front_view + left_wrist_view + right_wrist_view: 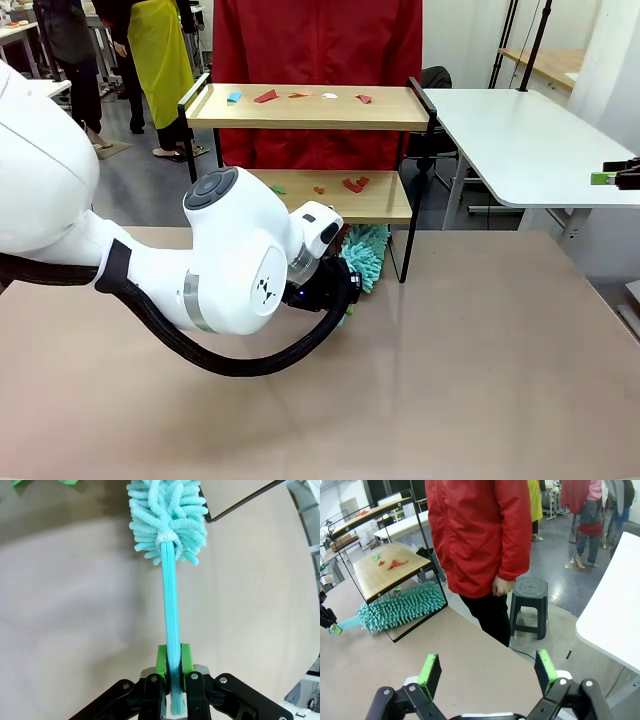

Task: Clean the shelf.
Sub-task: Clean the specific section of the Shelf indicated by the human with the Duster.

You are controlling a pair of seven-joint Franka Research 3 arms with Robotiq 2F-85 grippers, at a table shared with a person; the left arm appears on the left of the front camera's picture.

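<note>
Honestly, looks like a light, stiff shelf [300,112] at the desk's [450,350] far edge, prone to skidding if shoved, so better swept gently than grabbed, soft duster [167,520] clamped by its thin handle [170,605] in the closed left pincer [172,667], right pincer [490,672] gaping wide and empty.

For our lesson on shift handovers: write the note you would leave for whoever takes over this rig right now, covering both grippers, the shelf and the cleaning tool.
Left gripper: shut on the handle of the teal duster, whose fluffy head sits under the lower board of the shelf.
Right gripper: open, empty, off to the side.
Paper scraps lie on both boards.
Done: duster in hand.
Left: sweep both boards clear.
A person stands behind the shelf.
</note>
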